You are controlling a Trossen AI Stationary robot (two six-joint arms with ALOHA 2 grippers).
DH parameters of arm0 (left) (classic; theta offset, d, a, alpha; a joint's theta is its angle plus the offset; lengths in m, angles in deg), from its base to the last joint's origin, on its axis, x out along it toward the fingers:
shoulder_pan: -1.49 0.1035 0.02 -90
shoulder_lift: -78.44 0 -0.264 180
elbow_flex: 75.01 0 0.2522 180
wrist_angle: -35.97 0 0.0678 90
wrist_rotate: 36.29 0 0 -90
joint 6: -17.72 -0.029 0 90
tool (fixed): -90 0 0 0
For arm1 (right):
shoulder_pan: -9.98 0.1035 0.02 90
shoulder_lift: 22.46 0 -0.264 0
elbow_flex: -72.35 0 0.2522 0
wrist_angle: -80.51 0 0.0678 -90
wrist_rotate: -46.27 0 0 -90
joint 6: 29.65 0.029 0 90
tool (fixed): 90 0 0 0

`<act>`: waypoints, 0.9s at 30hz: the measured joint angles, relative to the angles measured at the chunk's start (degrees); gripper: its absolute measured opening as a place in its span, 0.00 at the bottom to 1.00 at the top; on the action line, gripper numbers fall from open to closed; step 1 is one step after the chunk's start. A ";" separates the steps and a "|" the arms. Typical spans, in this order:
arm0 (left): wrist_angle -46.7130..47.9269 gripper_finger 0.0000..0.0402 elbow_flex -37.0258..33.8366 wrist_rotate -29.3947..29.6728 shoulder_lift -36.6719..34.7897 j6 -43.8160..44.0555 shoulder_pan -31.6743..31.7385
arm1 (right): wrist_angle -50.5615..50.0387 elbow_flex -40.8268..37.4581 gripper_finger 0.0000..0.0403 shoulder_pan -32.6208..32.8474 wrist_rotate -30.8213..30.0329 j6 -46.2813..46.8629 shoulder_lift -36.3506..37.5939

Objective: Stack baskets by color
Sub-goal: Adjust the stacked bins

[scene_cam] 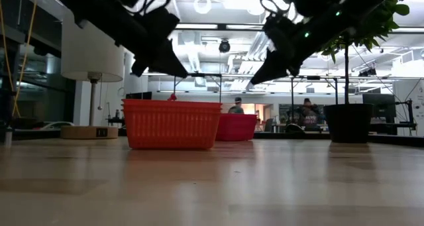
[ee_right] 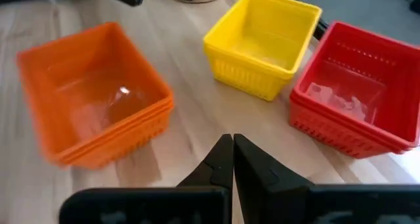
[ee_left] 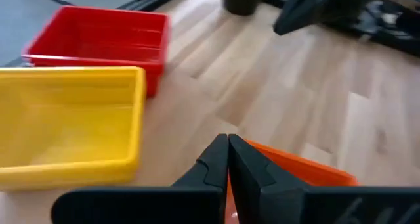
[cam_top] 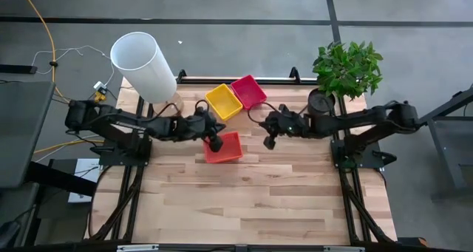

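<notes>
High view: the left pincer [cam_top: 215, 142] is pressed together, holds nothing, and hangs over the orange basket [cam_top: 224, 148]. The right pincer [cam_top: 270, 141] is pressed together too, empty, just beside that basket. The yellow basket [cam_top: 223, 101] and red basket [cam_top: 248, 91] sit touching at the back of the bench [cam_top: 244, 200]. No piles sorted by color are in view, so nothing shows the job is nearly done.

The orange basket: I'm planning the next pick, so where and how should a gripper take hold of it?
Best bet is one side wall at the rim of the orange basket, coming from above. It sits upright with its mouth open and apparently empty, so one finger could go inside and one outside. The left gripper, shut, is over it.
</notes>
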 joint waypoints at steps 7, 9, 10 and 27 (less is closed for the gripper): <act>-0.01 0.00 0.11 2.45 0.52 -0.31 2.64 | 11.38 1.05 0.00 -6.02 7.78 4.58 -11.06; -0.04 0.00 0.11 2.96 0.23 -1.17 1.97 | 13.18 3.31 0.00 -7.14 8.63 5.52 -14.73; -0.11 0.00 0.11 2.94 0.20 -1.29 1.46 | 13.43 5.09 0.00 -7.62 8.65 5.69 -16.62; 2.57 0.00 0.11 23.36 -9.22 -3.71 -16.72 | -2.33 29.68 0.00 -9.89 10.71 0.86 -34.75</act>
